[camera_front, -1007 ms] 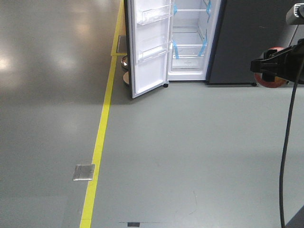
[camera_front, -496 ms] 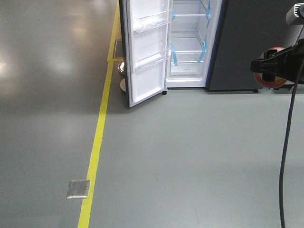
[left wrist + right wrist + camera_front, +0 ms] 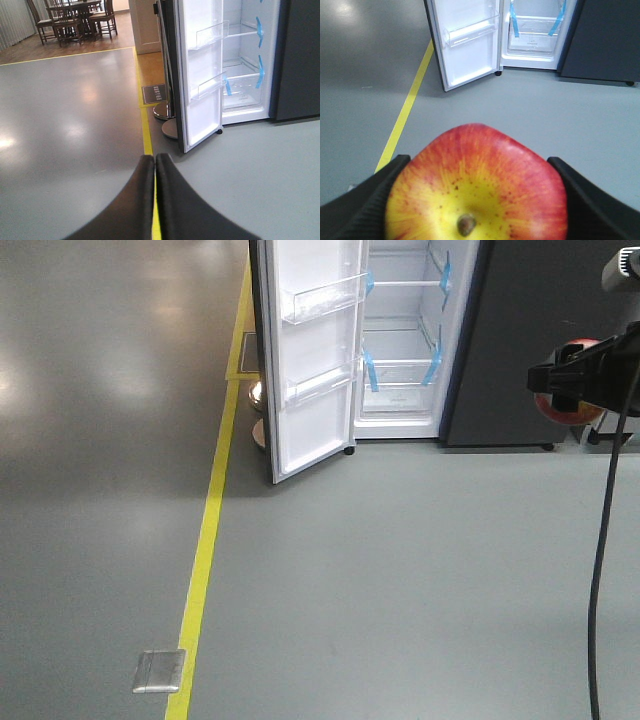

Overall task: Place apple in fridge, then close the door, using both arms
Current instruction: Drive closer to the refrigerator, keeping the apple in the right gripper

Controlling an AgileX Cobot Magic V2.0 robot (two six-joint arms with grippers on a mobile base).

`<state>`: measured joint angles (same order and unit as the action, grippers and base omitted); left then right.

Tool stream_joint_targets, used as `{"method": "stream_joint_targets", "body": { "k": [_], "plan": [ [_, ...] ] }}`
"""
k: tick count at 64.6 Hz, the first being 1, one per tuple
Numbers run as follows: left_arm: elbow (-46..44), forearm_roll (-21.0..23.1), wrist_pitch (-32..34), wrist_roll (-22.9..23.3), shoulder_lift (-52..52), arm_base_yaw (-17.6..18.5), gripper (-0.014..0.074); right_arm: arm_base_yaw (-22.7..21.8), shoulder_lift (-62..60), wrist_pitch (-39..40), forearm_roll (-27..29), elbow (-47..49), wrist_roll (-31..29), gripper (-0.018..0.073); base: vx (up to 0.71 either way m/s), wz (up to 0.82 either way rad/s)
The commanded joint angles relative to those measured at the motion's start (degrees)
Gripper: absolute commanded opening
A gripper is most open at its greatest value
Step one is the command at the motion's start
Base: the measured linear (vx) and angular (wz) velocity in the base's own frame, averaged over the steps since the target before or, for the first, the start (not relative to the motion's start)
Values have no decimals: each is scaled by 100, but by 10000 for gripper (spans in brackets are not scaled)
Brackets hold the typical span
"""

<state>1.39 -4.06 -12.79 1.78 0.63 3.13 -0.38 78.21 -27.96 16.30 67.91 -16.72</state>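
Note:
The red and yellow apple (image 3: pixel 477 185) sits clamped between my right gripper's (image 3: pixel 478 161) black fingers. In the front view this gripper (image 3: pixel 560 380) hangs at the right edge with the apple (image 3: pixel 560 410) partly hidden behind it. The fridge (image 3: pixel 400 340) stands ahead, its white interior and blue-taped shelves showing. Its door (image 3: pixel 310 370) stands open to the left, with clear bins on its liner. The fridge (image 3: pixel 532 30) and door (image 3: pixel 470 45) also show in the right wrist view. My left gripper (image 3: pixel 154 161) is shut and empty, high over the floor, facing the door (image 3: pixel 202 75).
A yellow floor line (image 3: pixel 205 540) runs to the door's left. A metal floor plate (image 3: pixel 160 670) lies on it. Round metal post bases (image 3: pixel 260 415) stand behind the door. A plain dark grey panel (image 3: pixel 540 340) adjoins the fridge on the right. A table and chairs (image 3: pixel 75 17) stand far left.
The whole view has rolled forward: the fridge sits lower and larger in frame, and the floor plate has slid down. Both grippers hold the same pose.

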Motion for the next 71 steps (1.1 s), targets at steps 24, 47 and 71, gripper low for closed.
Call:
{"method": "stream_joint_targets", "body": {
  "k": [24, 47, 71],
  "plan": [
    [165, -2, 454, 8, 84, 17, -6, -9, -186, 415, 31, 190, -59, 116, 15, 0],
    [165, -2, 454, 8, 84, 17, -6, -9, -186, 416, 31, 190, -59, 116, 12, 0],
    [165, -2, 454, 8, 84, 17, -6, -9, -186, 404, 31, 190, -59, 116, 10, 2]
  ]
}}
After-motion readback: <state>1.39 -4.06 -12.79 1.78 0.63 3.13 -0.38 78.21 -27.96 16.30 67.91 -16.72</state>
